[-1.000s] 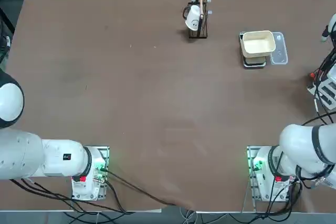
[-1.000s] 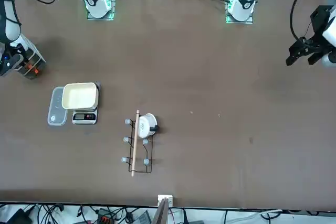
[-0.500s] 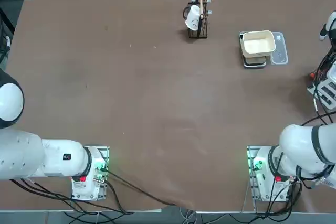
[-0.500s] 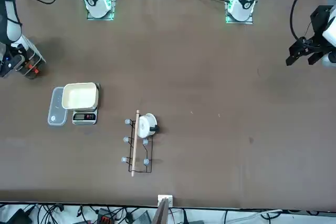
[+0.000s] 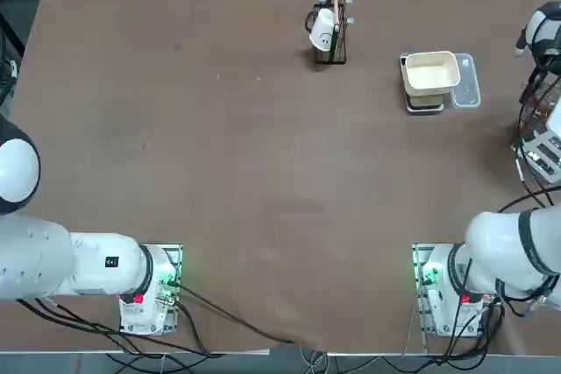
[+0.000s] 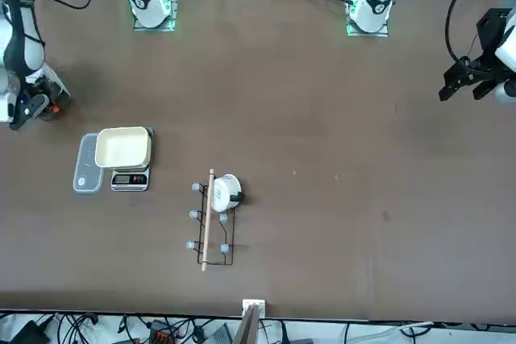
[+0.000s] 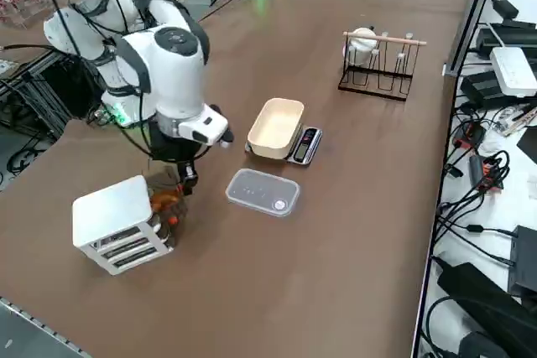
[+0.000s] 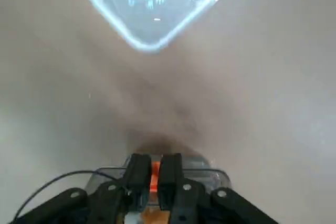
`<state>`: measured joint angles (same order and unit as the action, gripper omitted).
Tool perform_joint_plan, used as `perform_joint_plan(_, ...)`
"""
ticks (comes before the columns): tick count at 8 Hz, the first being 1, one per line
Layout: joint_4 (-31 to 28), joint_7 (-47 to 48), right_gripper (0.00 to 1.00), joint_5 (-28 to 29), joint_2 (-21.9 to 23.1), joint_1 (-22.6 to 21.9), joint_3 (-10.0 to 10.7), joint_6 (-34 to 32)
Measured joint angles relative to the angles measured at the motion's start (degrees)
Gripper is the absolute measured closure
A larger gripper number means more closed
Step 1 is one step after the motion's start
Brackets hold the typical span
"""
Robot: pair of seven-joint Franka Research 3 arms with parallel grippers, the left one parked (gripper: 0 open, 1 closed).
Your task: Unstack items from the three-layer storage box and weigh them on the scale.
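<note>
The white three-layer storage box [image 7: 117, 224] stands near the table's right edge, also seen in the top view [image 5: 543, 153]. My right gripper [image 7: 183, 180] hangs right beside it, toward the scale. Its fingers [image 8: 137, 174] are shut on a narrow orange tab [image 8: 154, 176] at the rim of a translucent tray [image 8: 210, 177]. Orange-brown items [image 7: 165, 200] show at that tray by the box's side. The dark scale [image 7: 306, 144] carries the cream bowl [image 7: 275, 127]. The translucent plate [image 7: 263, 192] [image 8: 152, 3] lies flat between scale and gripper, and shows ahead of the fingers.
A black wire stand with a white cup [image 5: 329, 28] stands at the far side of the table, left of the scale [image 5: 425, 102]. Cables and a rack lie beyond the right edge of the table.
The right arm has shifted a little inward from the table's edge, over the storage box. Its fingers stay shut. Scale, bowl and plate have not moved.
</note>
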<state>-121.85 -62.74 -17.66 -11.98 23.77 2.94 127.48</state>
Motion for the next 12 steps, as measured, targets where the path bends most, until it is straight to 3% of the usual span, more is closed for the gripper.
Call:
perform_joint_plan(4, 2.32, 2.35, 0.89, 0.01, -2.1, -2.63, -0.42, -0.58)
perform_joint_plan(5, 2.46, 2.35, 0.82, 0.01, -2.11, -2.63, -0.41, -0.79)
perform_joint_plan(9, 6.55, 2.35, 0.09, 0.02, -1.33, -3.21, -0.74, -7.94)
perform_joint_plan(10, 8.41, 2.35, 0.03, 0.02, -0.65, -3.38, -0.81, -11.23)
perform_joint_plan(12, 9.76, 1.81, 0.12, 0.02, 0.96, -2.88, -0.41, -14.79)
